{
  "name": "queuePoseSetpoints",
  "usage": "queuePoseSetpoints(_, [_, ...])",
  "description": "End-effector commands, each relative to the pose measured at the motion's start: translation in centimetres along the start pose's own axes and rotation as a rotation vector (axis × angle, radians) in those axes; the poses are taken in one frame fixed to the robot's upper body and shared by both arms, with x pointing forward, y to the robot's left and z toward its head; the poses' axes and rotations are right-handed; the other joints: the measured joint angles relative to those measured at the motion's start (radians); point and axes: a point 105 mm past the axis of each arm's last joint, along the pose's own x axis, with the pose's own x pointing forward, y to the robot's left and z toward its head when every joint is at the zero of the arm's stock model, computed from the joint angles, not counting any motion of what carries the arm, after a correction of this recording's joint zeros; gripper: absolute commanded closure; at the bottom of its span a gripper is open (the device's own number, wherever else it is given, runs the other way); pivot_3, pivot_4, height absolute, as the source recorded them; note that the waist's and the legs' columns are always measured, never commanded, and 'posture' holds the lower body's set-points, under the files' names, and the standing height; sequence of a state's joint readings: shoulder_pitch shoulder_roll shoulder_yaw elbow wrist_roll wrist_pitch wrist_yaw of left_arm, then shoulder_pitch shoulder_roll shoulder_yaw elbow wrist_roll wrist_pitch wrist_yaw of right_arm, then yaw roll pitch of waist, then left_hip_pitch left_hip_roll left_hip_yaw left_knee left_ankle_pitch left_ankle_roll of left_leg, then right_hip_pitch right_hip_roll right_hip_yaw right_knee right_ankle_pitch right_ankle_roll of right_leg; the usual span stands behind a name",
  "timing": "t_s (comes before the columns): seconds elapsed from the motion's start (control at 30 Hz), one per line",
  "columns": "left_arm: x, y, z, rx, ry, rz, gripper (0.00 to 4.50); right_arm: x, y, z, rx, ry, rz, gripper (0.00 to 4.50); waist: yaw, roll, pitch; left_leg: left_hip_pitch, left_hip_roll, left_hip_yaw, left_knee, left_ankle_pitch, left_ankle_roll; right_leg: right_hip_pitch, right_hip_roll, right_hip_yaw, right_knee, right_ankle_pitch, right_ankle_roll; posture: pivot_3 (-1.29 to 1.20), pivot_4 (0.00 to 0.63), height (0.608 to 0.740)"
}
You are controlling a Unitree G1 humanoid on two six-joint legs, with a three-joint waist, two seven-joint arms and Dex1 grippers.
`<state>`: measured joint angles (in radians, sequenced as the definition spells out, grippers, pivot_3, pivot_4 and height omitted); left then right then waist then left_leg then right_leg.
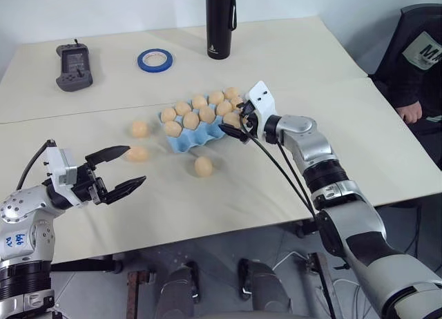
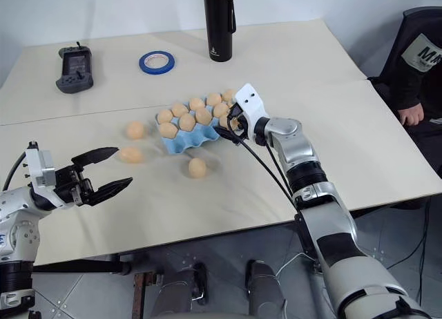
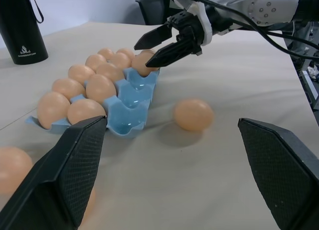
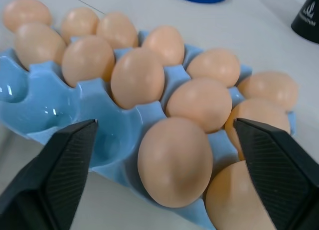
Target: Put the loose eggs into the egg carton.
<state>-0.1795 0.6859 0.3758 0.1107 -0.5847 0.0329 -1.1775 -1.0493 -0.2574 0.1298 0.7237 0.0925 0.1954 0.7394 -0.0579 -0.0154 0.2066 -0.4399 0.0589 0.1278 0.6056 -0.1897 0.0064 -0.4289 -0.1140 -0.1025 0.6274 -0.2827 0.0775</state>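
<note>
Beige table (image 1: 290, 63), pale wall (image 1: 103, 8)

Glossy light blue moulded plastic egg carton (image 4: 30, 108) holding smooth, matt tan eggs (image 4: 174, 160); matt cream surface (image 1: 290, 63); black claw pads (image 3: 82, 160) finely textured; bottle (image 1: 221, 22) satin black.

My arms are silver-grey metal with black joint bands and black cables running along the right forearm. Each wrist carries a white block ahead of two black, textured, wedge-shaped fingers. Blue handwritten marks sit on my left arm's (image 1: 24, 229) shell.
</note>
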Motion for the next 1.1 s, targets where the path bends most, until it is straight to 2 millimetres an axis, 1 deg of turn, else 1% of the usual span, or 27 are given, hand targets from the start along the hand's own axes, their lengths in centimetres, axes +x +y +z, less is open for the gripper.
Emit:
queuePoseSetpoints(0.03, [-0.2,0.1,1.0,0.033,-0.03,0.008,0.0,-2.0,-0.4,3.1,-0.033,-0.088,0.022,0.02,0.002,0.0,0.0,0.0,0.001,-0.001,0.0,0.0,0.0,0.0,0.0,0.0,0.0,0.0,0.0,0.0,0.15,0.74])
queuePoseSetpoints(0.1, [-0.3,0.2,1.0,0.034,-0.025,0.01,0.0,-3.4,0.1,3.3,-0.027,-0.087,0.068,0.02,0.004,0.0,0.0,0.0,0.002,-0.004,0.0,0.0,-0.001,0.0,0.0,0.0,-0.001,0.0,-0.001,0.0,0.15,0.74])
queuePoseSetpoints(0.2, [-0.6,0.4,1.0,0.037,-0.02,0.022,0.0,-5.5,0.9,2.6,-0.02,-0.062,0.112,0.02,0.006,0.0,0.0,0.0,0.002,-0.004,0.001,-0.002,-0.002,0.0,0.0,-0.001,-0.001,0.0,-0.001,0.0,0.15,0.74])
queuePoseSetpoints(0.3, [-1.1,0.8,1.0,0.042,-0.011,0.049,0.0,-8.7,1.9,0.2,-0.015,0.015,0.173,0.02,0.018,0.0,0.0,0.0,0.003,-0.004,0.002,-0.002,-0.002,0.0,0.0,-0.001,-0.002,0.0,-0.001,0.0,0.15,0.74])
queuePoseSetpoints(0.37, [-1.4,0.8,1.0,0.041,-0.007,0.056,0.0,-10.0,2.4,-0.7,-0.021,0.047,0.184,0.02,0.023,0.0,0.0,-0.001,0.003,-0.004,0.004,-0.004,-0.002,0.0,0.0,-0.001,-0.003,0.0,-0.001,0.0,0.15,0.74])
queuePoseSetpoints(0.43, [-1.6,0.7,0.9,0.037,-0.005,0.065,0.0,-11.2,2.6,-1.7,-0.015,0.078,0.177,0.02,0.02,0.0,0.0,-0.001,0.005,-0.002,0.006,-0.008,-0.006,0.0,0.0,0.0,-0.003,0.001,-0.003,0.0,0.15,0.74])
queuePoseSetpoints(0.53, [-1.9,0.6,0.9,0.034,-0.007,0.089,0.0,-12.6,3.3,-2.5,-0.005,0.11,0.188,0.02,0.023,0.0,0.0,0.0,0.008,-0.002,0.006,-0.008,-0.007,0.0,0.002,0.0,-0.003,0.002,-0.004,0.0,0.15,0.74])
queuePoseSetpoints(0.67, [-2.2,0.5,0.9,0.031,-0.008,0.103,0.0,-13.0,4.5,-2.2,0.021,0.105,0.212,0.02,0.025,0.0,0.0,0.0,0.009,-0.002,0.006,-0.008,-0.008,0.0,0.002,0.0,-0.005,0.003,-0.006,0.0,0.15,0.74])
queuePoseSetpoints(0.8, [-2.2,0.5,0.9,0.031,-0.008,0.109,0.0,-12.5,5.6,-1.8,0.032,0.087,0.228,0.02,0.029,0.0,0.0,-0.001,0.01,-0.002,0.006,-0.008,-0.008,0.0,0.002,0.0,-0.007,0.004,-0.006,0.0,0.15,0.74])
queuePoseSetpoints(0.97, [-2.1,0.5,0.9,0.033,-0.012,0.112,0.0,-11.4,6.2,-0.9,0.05,0.048,0.229,0.02,0.03,0.0,0.0,-0.002,0.009,-0.002,0.005,-0.009,-0.008,0.0,0.002,0.0,-0.009,0.004,-0.006,0.0,0.15,0.74])
queuePoseSetpoints(1.1, [-2.1,0.4,0.9,0.032,-0.011,0.114,0.0,-10.9,6.1,-0.7,0.055,0.032,0.206,0.02,0.03,0.0,0.0,-0.002,0.009,-0.002,0.005,-0.009,-0.008,-0.001,0.002,0.0,-0.009,0.004,-0.006,0.0,0.15,0.74])
